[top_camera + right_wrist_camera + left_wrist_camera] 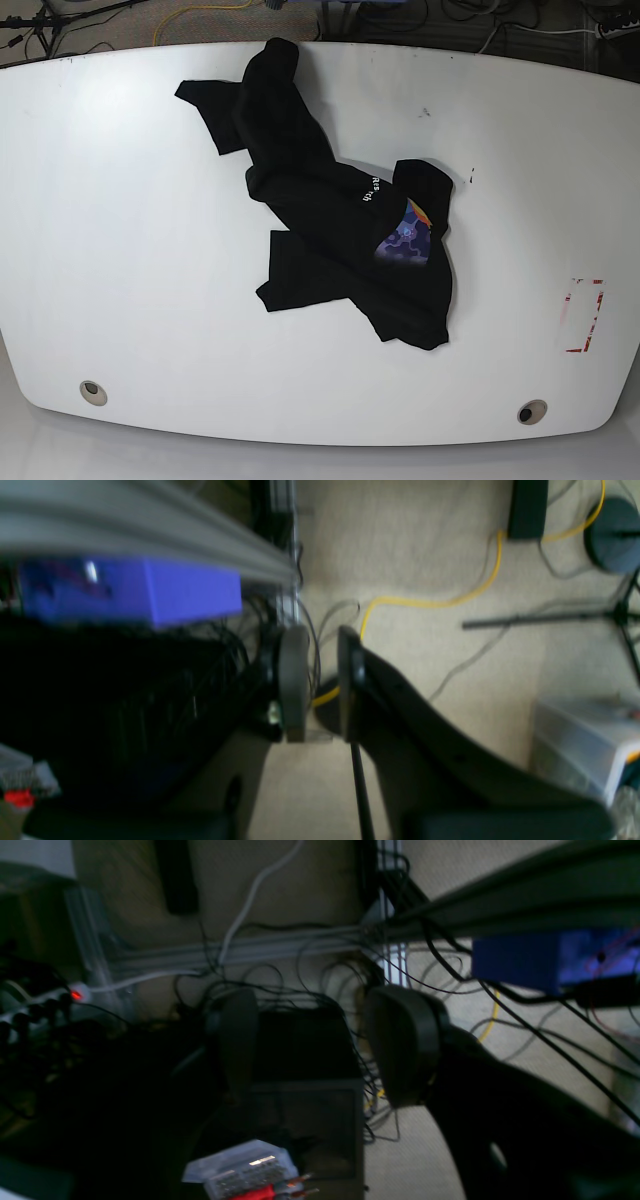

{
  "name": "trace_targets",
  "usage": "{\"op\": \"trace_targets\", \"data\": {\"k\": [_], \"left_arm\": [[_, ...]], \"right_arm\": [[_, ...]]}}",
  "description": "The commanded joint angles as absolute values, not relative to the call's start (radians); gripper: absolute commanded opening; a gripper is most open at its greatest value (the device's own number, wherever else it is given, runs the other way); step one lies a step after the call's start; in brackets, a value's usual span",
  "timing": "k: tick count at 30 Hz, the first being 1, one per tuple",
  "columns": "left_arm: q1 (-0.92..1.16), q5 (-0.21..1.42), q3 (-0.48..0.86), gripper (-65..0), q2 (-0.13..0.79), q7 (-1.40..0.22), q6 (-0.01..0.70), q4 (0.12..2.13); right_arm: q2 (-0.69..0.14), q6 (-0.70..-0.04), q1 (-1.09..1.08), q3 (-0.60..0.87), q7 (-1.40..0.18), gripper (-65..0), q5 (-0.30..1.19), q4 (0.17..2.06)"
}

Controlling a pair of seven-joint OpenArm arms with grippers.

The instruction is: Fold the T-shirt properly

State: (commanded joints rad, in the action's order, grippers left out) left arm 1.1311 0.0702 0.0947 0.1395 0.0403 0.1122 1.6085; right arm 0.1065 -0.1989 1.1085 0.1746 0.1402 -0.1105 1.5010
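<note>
A wide white bench is seen from above in the base view, with two round holes near its front edge and a red marked outline towards one side. On it, a little past the middle, the black T-shirt is spread in a crumpled, twisted heap running diagonally from the far edge towards the front; one sleeve is turned outwards on the far side, and a patch of purple-blue print with an orange edge and a few white letters is exposed among the folds. No arm is seen over the bench in that view. Beige carpet strewn with cables is shown by both wrist cameras. A silver metal frame rail and a blue box fixed under it are seen blurred in the right wrist view, with a yellow cable trailing across the floor and a clear plastic bin at the edge. The right pincer is held with its dark jaws only slightly parted, nothing being gripped between them. In the left wrist view the left pincer is spread wide and empty above a dark box, a tangle of black wires and a white cable.
</note>
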Motion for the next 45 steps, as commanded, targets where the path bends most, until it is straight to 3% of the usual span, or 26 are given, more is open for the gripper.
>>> {"op": "trace_targets", "data": {"k": [26,45], "left_arm": [[1.263,0.066,0.138,-30.8,0.134,0.052,0.114,1.73],[1.381,0.142,0.172,-30.5,0.135,0.047,0.108,1.972]], "right_arm": [[0.102,-0.205,1.265,0.142,0.135,-55.2,-0.034,1.755],[0.059,-0.2,1.356,0.157,0.119,-54.8,-0.063,1.92]]}}
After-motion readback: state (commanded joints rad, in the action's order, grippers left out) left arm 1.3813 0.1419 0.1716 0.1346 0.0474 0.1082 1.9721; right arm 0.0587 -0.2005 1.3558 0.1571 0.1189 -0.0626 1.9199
